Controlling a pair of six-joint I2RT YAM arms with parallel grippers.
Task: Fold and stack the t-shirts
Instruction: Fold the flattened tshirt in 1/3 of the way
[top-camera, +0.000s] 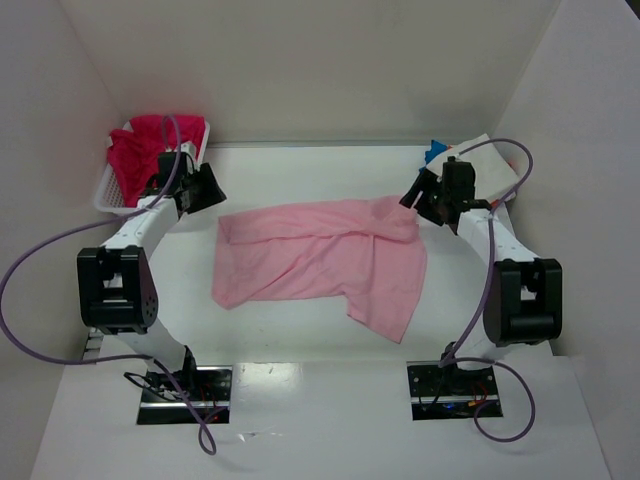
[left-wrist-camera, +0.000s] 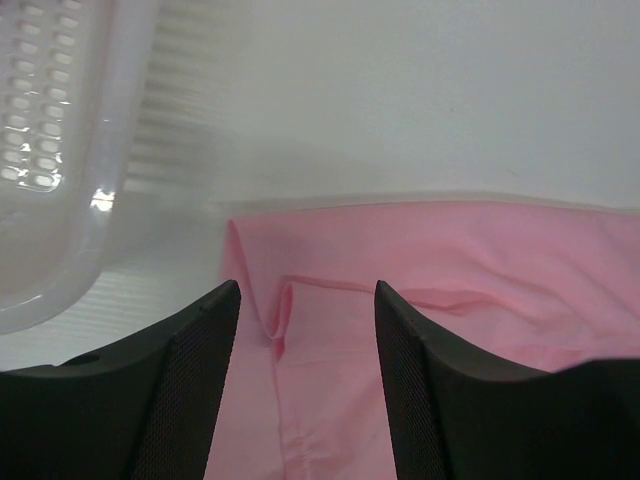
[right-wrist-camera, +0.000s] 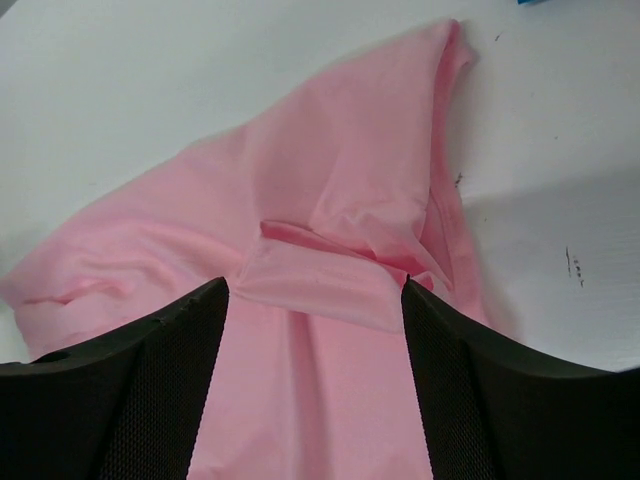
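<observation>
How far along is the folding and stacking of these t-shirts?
Early on. Done: nothing clearly; white cloth and blue cloth sit far right, folding unclear. In hand: the light pink cotton t-shirt lies rumpled mid-table, the left gripper and right gripper open above its far corners. Left: folding it, plus magenta-red shirts in the white plastic lattice basket.

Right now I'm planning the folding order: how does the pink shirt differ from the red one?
The pink t-shirt is pale and lies spread on the table; the red t-shirt is deep magenta and sits bunched in the white basket. Neither is folded yet.
</observation>
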